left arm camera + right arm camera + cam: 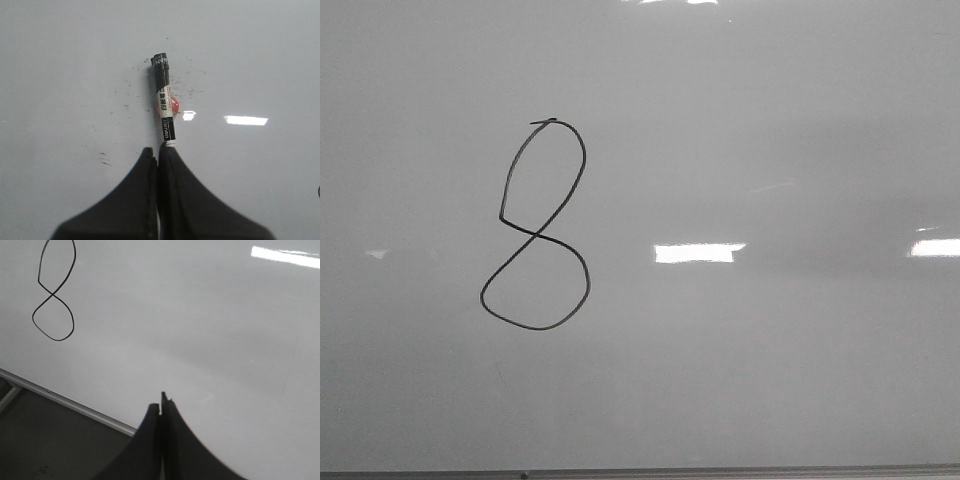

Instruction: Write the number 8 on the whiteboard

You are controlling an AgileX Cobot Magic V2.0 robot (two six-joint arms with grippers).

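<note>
Whiteboard (770,120) with drawn number 8 (535,225)

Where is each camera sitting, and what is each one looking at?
Front view: faces forward at the whiteboard with the number 8; no robot part shows.
Left wrist view: on the left arm, looking at the board; the left gripper has its jaws shut on a marker.
Right wrist view: on the right arm; the right gripper is shut and empty.
Shared: front and right wrist views both show the 8.

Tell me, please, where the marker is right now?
The marker shows only in the left wrist view, clamped in the left gripper, its tip over the whiteboard among faint black specks.
</note>
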